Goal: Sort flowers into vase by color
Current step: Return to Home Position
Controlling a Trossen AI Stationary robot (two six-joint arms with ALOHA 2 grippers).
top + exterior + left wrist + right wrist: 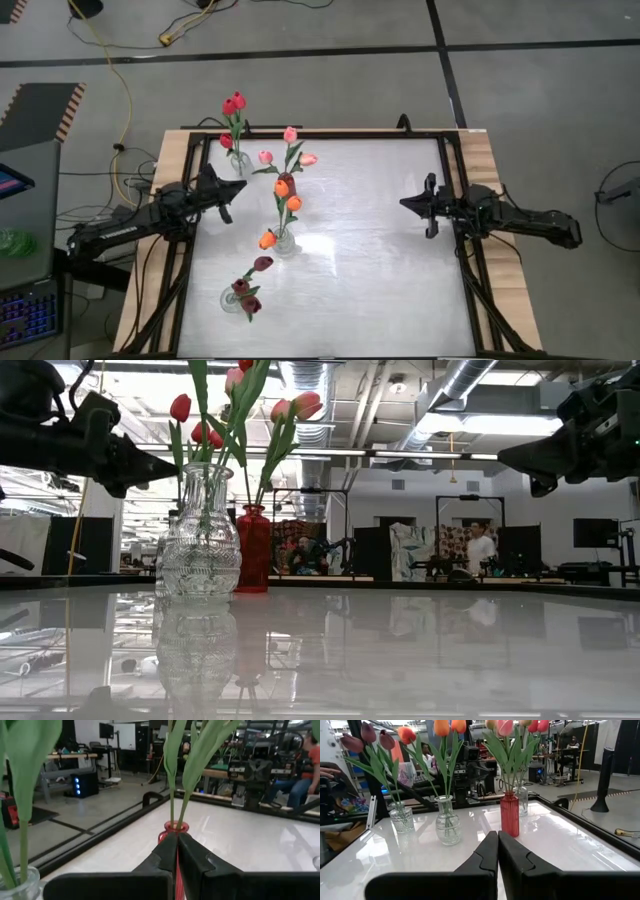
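Red tulips stand upright in the farthest glass vase. All flowers sit in vases left of the surface, nearer the left jaws, clenched empty. The right jaws, also clenched, wait far right.

A person in white stands beyond the glossy table.

Green-stemmed artificial red tulips stand in a clear glass vase, pink tulips in a red vase, orange tulips and maroon tulips in two more
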